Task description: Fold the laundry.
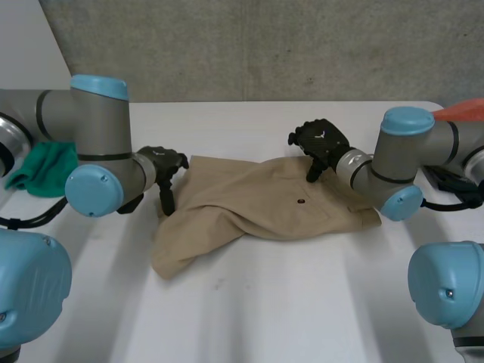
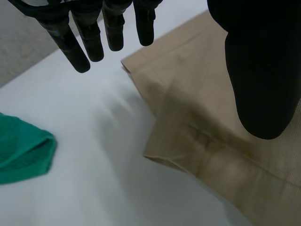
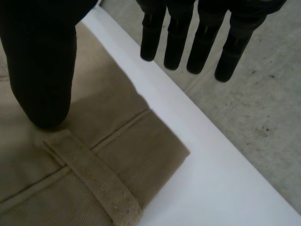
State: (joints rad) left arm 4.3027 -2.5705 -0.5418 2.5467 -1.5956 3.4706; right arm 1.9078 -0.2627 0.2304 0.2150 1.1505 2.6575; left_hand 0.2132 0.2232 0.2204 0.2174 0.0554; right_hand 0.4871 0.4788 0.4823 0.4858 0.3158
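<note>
Pre-grasp on tan trousers [image 1: 257, 204]: left hand [image 1: 168, 162] at nine o'clock edge, right hand [image 1: 321, 141] at one o'clock corner. Fingers straight on both, holding nothing. Next, likely pinch both edges.

Head view: high, from the robot's side of the white table [image 1: 265, 318], facing down across it. Wrist views: close in, each angled down at the tabletop. All share the tan garment [image 1: 257, 200]; head and left wrist share the green cloth [image 1: 41, 170].

Bare table [image 1: 302, 302] before tan trousers [image 1: 265, 204]; green cloth [image 1: 41, 170] at left.
</note>
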